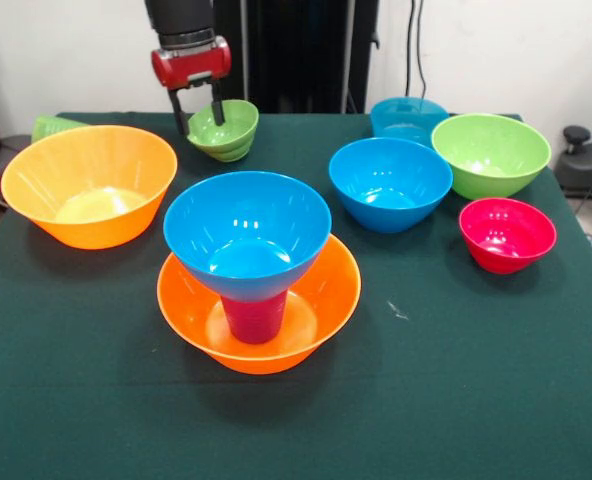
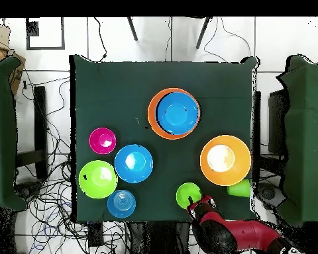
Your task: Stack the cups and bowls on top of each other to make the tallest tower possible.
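Nearest: tower (image 1: pixel 256 290), glossy blue plastic bowl on upright magenta tumbler inside wide orange bowl; top-heavy, toppled by slightest knock. Farthest: open gripper (image 1: pixel 202 112) at rim of small tilted lime-green plastic bowl (image 1: pixel 226 130); one-sided hold, liable to slip.

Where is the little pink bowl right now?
In the front view the small red-pink bowl sits on the right side of the table, in front of the large lime green bowl, beside the blue bowl.

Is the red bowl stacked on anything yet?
No. The red bowl sits alone on the table, right of the blue bowl.
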`<state>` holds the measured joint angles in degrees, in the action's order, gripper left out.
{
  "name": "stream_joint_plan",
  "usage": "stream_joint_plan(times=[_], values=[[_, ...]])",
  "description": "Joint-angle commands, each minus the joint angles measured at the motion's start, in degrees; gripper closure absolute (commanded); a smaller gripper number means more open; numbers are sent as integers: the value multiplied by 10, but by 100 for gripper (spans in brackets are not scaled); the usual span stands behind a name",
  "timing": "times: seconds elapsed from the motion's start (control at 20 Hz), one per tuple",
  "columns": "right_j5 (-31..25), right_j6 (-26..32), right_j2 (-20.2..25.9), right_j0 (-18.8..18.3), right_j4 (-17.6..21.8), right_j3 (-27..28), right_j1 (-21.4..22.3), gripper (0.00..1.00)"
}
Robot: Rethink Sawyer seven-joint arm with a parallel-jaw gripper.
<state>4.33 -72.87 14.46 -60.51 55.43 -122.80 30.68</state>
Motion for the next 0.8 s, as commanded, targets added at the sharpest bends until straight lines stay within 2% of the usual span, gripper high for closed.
stream_joint_plan(times=[0.05, 0.55, 0.8], values=[[-52, -58, 45, 23, -11, 28, -25, 0], [-34, -70, 22, 49, -10, 31, -18, 0], [-1, -83, -22, 91, -5, 42, -6, 0]])
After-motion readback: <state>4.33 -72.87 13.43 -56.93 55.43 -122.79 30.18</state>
